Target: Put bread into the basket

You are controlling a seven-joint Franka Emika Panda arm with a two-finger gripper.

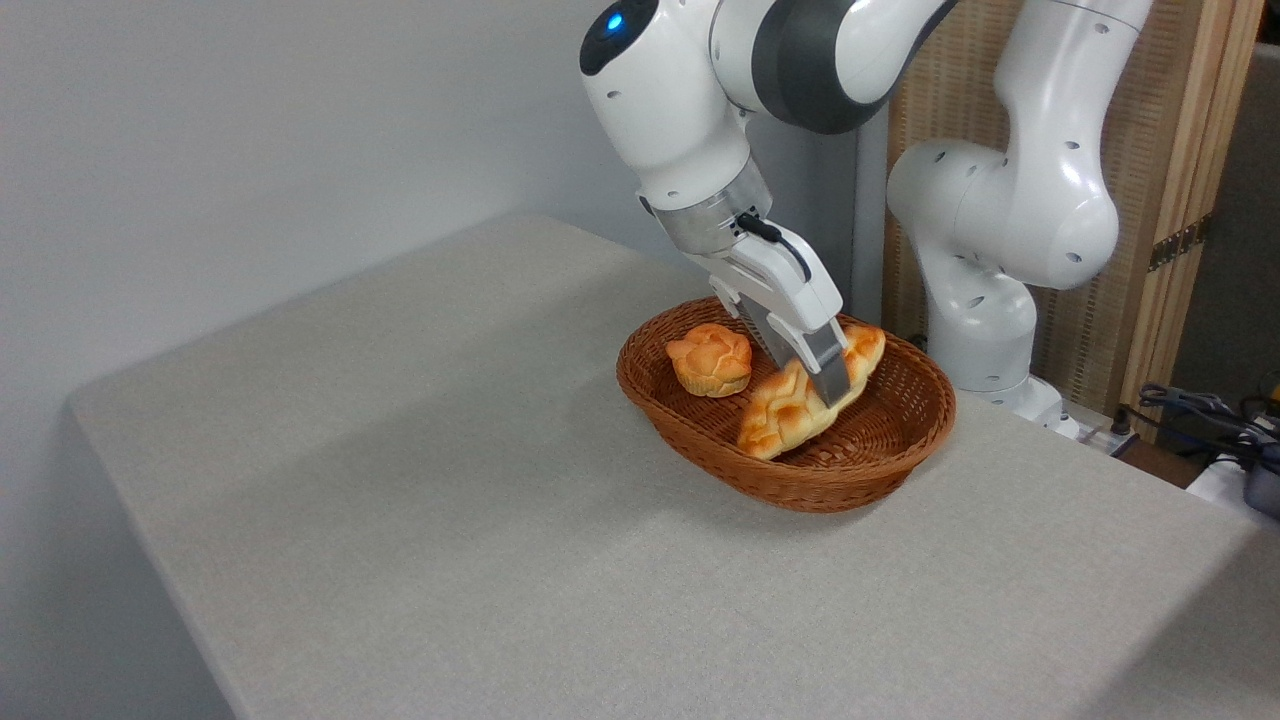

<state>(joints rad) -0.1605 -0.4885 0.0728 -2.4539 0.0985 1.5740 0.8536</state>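
The bread (790, 415), a braided golden loaf, lies slanted inside the brown wicker basket (800, 485). Its lower end is near the basket's floor and its upper end points to the back right rim. My gripper (806, 376) reaches down into the basket from above and straddles the loaf's upper half. One finger (828, 372) is at its near side, and the other is partly hidden behind it. The jaws are partly open and letting go of the loaf.
A small round orange bun (710, 360) sits in the basket's left end, close to the gripper. The robot's white base (985, 300) stands right behind the basket. Cables and dark items (1215, 430) lie at the far right past the table edge.
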